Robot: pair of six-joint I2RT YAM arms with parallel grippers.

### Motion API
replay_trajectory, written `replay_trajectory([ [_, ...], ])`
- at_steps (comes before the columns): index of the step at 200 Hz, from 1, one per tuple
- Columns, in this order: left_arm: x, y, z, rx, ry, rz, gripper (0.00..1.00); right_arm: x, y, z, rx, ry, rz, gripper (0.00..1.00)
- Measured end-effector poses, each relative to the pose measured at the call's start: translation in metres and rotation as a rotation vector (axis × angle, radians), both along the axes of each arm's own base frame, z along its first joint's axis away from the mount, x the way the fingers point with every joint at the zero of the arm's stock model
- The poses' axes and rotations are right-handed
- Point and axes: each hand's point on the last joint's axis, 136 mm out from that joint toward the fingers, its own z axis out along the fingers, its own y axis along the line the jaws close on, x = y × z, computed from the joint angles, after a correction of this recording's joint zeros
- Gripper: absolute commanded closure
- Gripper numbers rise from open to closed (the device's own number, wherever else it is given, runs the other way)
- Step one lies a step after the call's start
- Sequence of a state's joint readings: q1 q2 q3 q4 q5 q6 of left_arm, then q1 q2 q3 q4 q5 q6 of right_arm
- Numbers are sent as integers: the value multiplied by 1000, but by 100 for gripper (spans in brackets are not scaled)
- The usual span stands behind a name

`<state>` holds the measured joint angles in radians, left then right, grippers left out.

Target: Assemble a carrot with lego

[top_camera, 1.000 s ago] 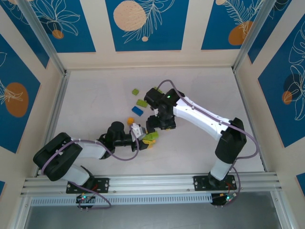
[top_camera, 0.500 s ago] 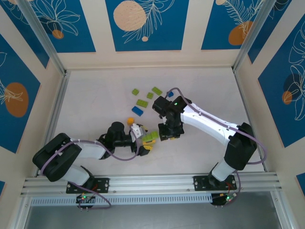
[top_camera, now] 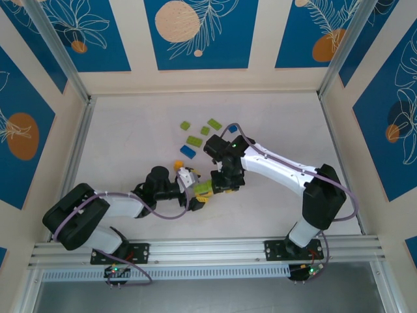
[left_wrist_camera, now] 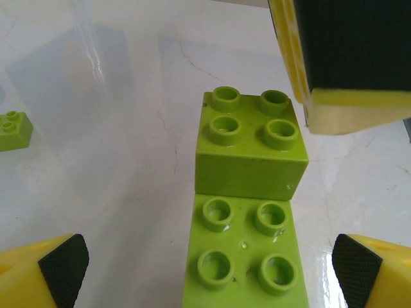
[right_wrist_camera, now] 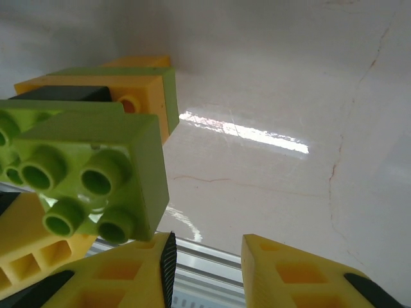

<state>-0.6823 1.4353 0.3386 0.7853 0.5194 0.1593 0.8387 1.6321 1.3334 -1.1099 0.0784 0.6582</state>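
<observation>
My left gripper (left_wrist_camera: 210, 266) is spread wide, its pads on either side of the joined green bricks (left_wrist_camera: 247, 205) on the table (left_wrist_camera: 96, 167) and touching neither. My right gripper (right_wrist_camera: 205, 247) has its fingers close together with a narrow empty gap between them, just beside the farther green brick. Loose bricks (top_camera: 194, 140) lie farther back.
</observation>
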Motion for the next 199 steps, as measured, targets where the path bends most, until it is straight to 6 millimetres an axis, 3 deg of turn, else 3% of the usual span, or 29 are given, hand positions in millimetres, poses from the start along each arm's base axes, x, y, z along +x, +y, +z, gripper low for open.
replay_trajectory([
  [54,3,1,-3,6,8,7,0,5,1,1,9,-11,0,64],
  [199,4,-2,2,-4,4,-6,0,53,4,-3,-17,-68,5,64],
])
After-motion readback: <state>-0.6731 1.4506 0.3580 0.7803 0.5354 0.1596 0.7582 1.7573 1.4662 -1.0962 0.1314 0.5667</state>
